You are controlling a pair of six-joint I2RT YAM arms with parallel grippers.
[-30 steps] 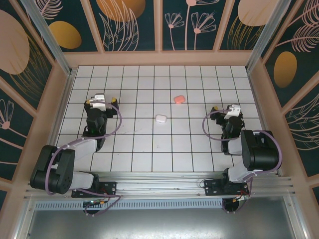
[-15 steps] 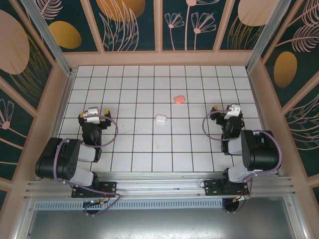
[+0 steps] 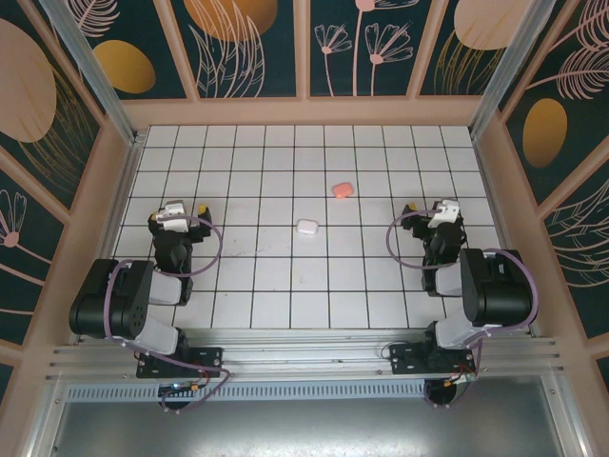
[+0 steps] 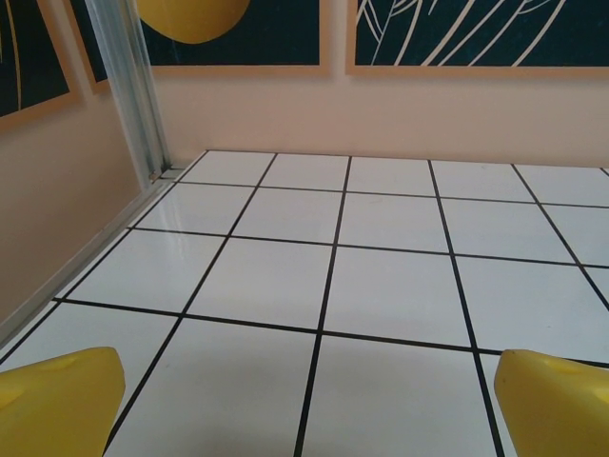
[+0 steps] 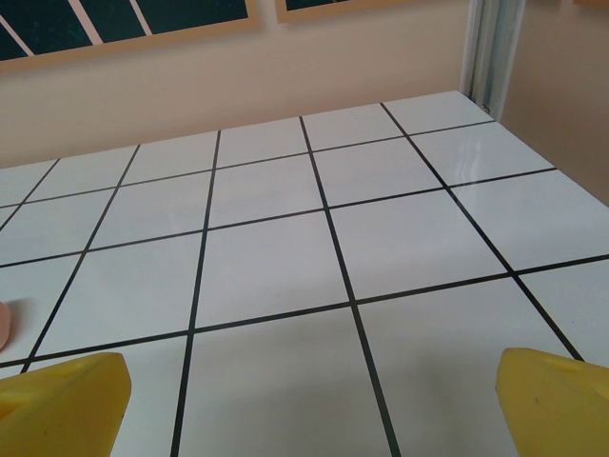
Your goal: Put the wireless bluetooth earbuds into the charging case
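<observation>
A small white charging case [image 3: 306,227] lies near the middle of the tiled floor. A salmon-pink charging case [image 3: 342,189] lies one tile further back and to the right; its edge [image 5: 3,324] just shows at the left border of the right wrist view. The earbuds are hidden; I cannot tell whether the cases are open or shut. My left gripper [image 3: 179,212] [image 4: 309,405] sits low at the left, open, with bare tile between its yellow fingertips [image 4: 62,400]. My right gripper [image 3: 433,208] [image 5: 309,405] rests at the right, open and holding nothing.
Peach-coloured walls [image 3: 304,110] surround the white tiled floor [image 3: 266,276]. A metal post [image 4: 128,90] stands in the far left corner. Both arms are folded back close to their bases at the near edge.
The left arm has pulled back toward its base, its gripper moving nearer and slightly left. The right arm and both cases have stayed still.
</observation>
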